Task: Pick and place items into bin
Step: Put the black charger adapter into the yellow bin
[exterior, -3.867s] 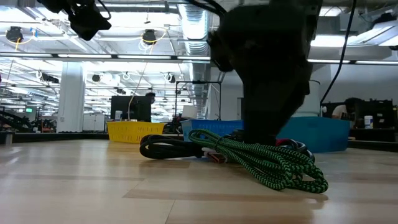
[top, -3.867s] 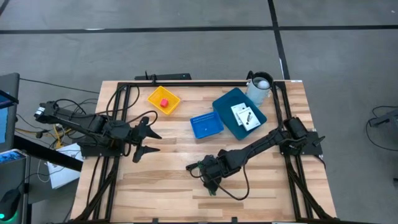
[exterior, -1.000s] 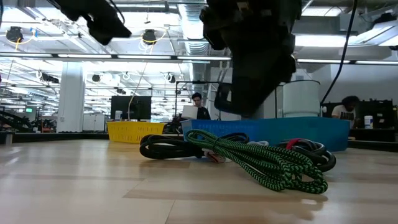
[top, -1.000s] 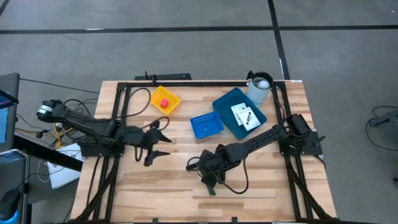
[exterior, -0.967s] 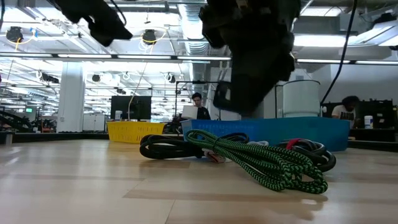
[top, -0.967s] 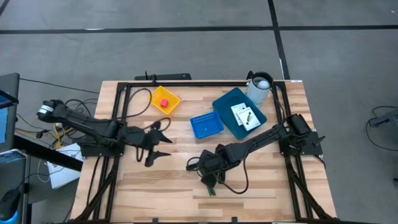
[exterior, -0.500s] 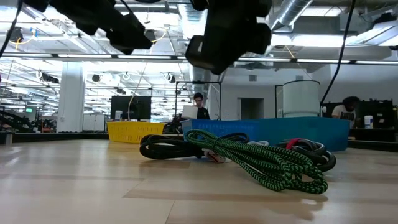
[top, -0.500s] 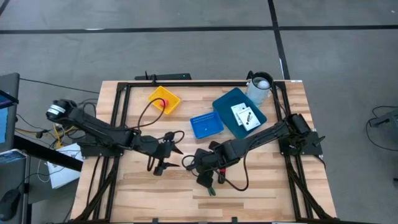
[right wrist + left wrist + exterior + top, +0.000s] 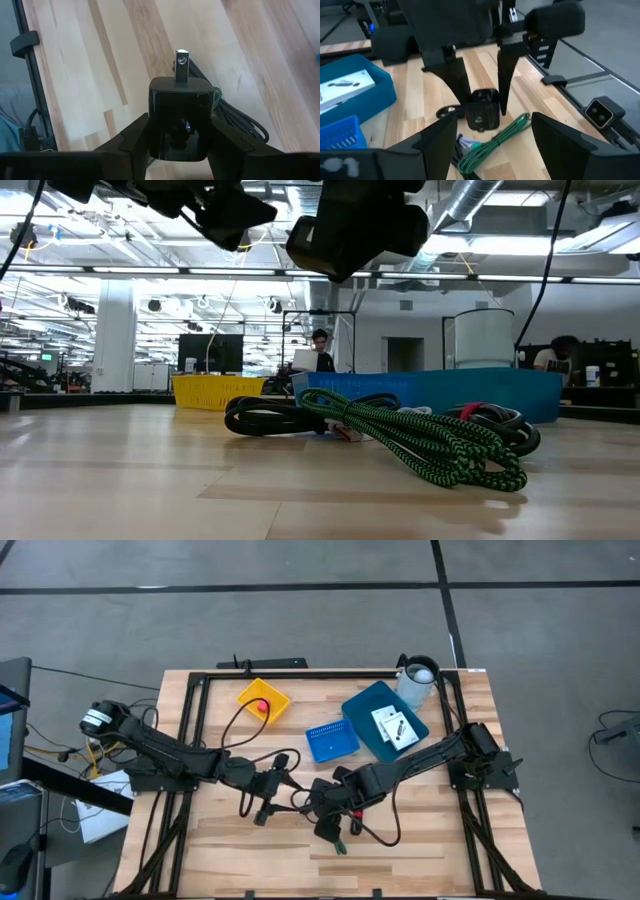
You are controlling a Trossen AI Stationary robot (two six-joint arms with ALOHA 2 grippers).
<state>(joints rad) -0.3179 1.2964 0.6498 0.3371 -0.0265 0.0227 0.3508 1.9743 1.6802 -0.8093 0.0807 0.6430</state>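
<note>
So your left gripper [image 9: 277,788] sits partly open and empty mid-table, right beside the right gripper [image 9: 179,131], which pinches a black charger [image 9: 180,116] just above the cord [image 9: 420,442]. Both blue bins [image 9: 386,720] lie behind, nearer your right arm.

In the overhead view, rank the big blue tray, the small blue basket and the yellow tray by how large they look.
1. Big blue tray, clearly largest.
2. Small blue basket and yellow tray look about alike; a cable crosses the yellow one, so I won't rank them.
</note>
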